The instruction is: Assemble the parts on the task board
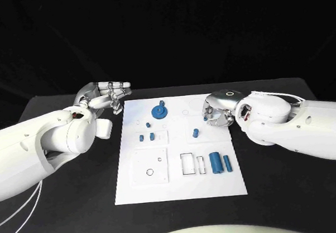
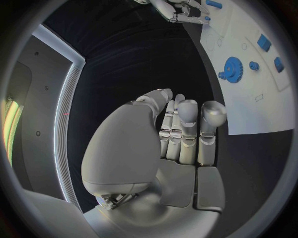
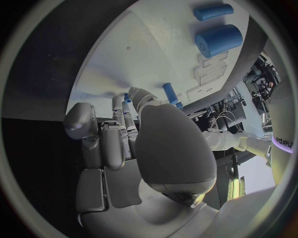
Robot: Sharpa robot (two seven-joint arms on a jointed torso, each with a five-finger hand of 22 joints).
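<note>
Head view first: white task board [image 1: 143, 181] flat on the black table [image 1: 305, 192]. Left hand [image 1: 110, 94] parked just off the board's far left corner, fingers curled in together, nothing in them. Right hand [image 1: 218, 111] over the board's right edge, fingers curled down; cannot tell from here whether anything sits between them. Blue gear [image 1: 160, 113] between the two hands, nearer the left fingers. Small blue pegs [image 1: 146, 136] closer in, a blue pin [image 1: 193, 130] just beside the right fingers. Big blue cylinder [image 1: 216, 162] and slimmer blue rod [image 1: 228, 163] well apart from both hands, next to two rectangular slots [image 1: 187, 164].

Left wrist view: left hand [image 2: 186, 134] with fingers [image 2: 208, 124] pressed side by side and bent, thumb folded alongside, empty. Gear [image 2: 231, 66] and board beyond the fingertips, not touching.

Right wrist view: right hand [image 3: 130, 134], fingers [image 3: 81, 121] close together and curled. Small blue peg [image 3: 128, 97] right at one fingertip, looks touched, pinch hard to confirm. Pin [image 3: 169, 92] just beyond, cylinder [image 3: 217, 40] and rod [image 3: 213, 11] farther off.
</note>
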